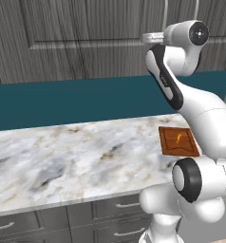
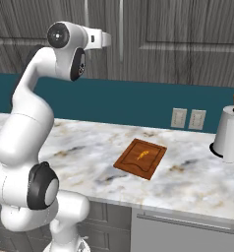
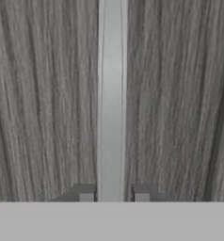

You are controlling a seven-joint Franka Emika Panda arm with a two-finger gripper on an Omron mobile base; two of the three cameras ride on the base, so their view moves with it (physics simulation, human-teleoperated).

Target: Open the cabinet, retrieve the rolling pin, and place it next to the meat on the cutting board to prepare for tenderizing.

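grey wood-grain fronts of the cabinet (image 2: 188,44) run along the wall above a teal backsplash (image 1: 62,102), and below them lies the marbled surface (image 1: 62,156). on it sits the cutting board (image 2: 140,158) with the small orange meat (image 2: 141,156) near its middle; a paper towel roll (image 2: 229,134) stands well off to the right. the arm is raised to the cabinet doors, which are shut. in the hand view, the hand (image 3: 113,193) has its two fingers (image 3: 85,193) clamped on the cabinet's silver bar handle (image 3: 112,94), one finger on each side of the bar.
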